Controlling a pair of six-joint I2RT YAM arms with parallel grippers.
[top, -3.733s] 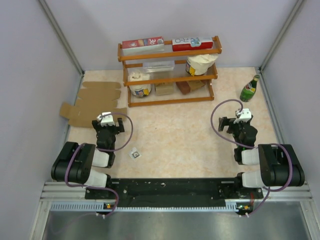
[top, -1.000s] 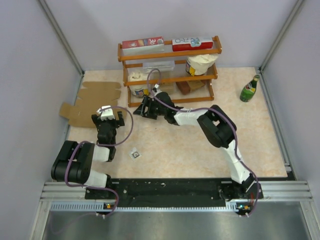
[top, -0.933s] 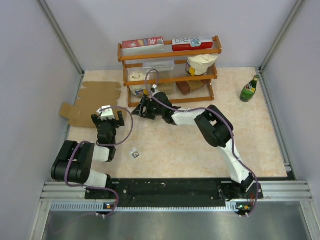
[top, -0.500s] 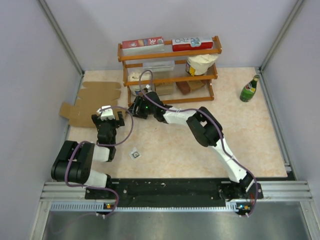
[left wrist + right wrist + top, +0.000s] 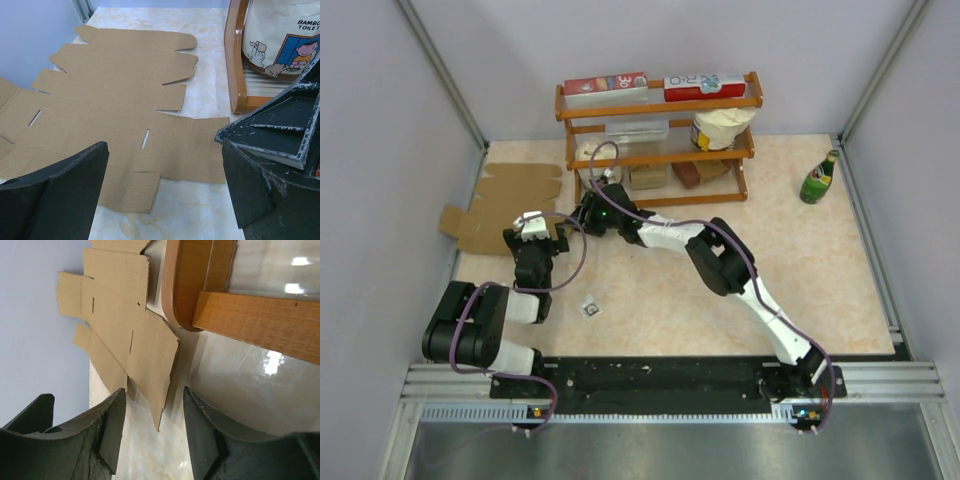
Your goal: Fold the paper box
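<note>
Box [image 5: 505,205] lies flat and unfolded on the surface [image 5: 860,260] at far left, just beside the rack [image 5: 660,103], with the left tool [image 5: 162,147] released near its edge and the right tool [image 5: 153,392] closing, empty, by the rack's left foot.

White pack [image 5: 272,22] on shelf [image 5: 235,60]: "BAMBO…", "TOILET". Red-white carton [image 5: 605,88], top tier: "30".

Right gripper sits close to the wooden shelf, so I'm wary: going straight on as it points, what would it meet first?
Probably the paper box: its near flap lies ahead between the right gripper's closing fingers; the shelf leg sits off to one side. Depth unclear.
</note>
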